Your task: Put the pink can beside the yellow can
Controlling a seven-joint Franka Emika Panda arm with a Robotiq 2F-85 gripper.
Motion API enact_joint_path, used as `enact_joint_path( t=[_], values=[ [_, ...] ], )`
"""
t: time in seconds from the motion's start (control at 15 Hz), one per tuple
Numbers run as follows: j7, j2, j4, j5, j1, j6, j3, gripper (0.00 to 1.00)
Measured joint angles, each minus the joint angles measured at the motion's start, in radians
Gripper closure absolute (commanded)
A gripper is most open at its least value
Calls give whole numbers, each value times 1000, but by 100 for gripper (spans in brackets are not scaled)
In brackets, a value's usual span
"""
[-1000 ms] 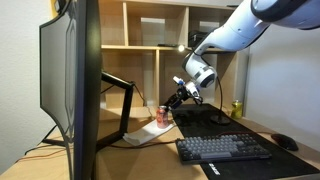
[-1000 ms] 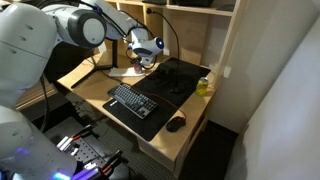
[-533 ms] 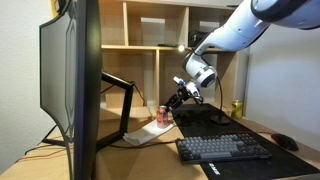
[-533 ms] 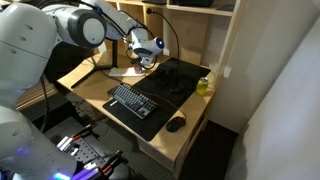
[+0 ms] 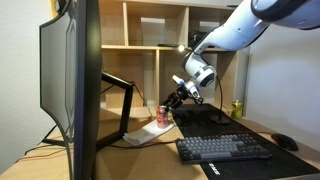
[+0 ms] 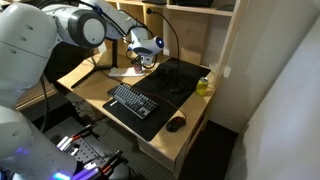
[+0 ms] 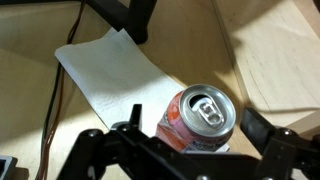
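The pink can (image 7: pixel 197 122) stands upright on the wooden desk, its silvery top facing the wrist camera. In an exterior view it (image 5: pixel 162 115) sits beside the monitor stand. My gripper (image 7: pixel 195 138) hangs just above it, open, with one finger (image 7: pixel 128 128) on its left and the other finger (image 7: pixel 262 128) on its right; neither presses on it. The gripper also shows in both exterior views (image 5: pixel 173 101) (image 6: pixel 143 62). The yellow can (image 5: pixel 237 108) stands far off at the desk's side edge by the shelf wall (image 6: pixel 203 86).
A large monitor (image 5: pixel 75 80) stands in the foreground. A sheet of paper (image 7: pixel 110 70) lies under the pink can. A keyboard (image 5: pixel 222 148) (image 6: pixel 133 101) on a black mat and a mouse (image 5: pixel 285 142) (image 6: pixel 176 124) lie in front of the cans. Shelves (image 5: pixel 150 45) rise behind.
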Motion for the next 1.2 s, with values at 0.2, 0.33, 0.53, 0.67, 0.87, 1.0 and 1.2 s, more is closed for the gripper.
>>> enact_joint_path(
  t=[0.2, 0.33, 0.53, 0.67, 0.87, 1.0, 1.2],
  values=[
    [-16, 0, 2, 0, 0, 0, 1, 0],
    [-17, 0, 2, 0, 0, 0, 1, 0],
    [-17, 0, 3, 0, 0, 0, 1, 0],
    [-17, 0, 3, 0, 0, 0, 1, 0],
    [-10, 0, 3, -2, 1, 2, 0, 0],
    [-8, 0, 3, 1, 2, 28, -1, 0],
    [-18, 0, 3, 16, 3, 84, 2, 0]
  ],
)
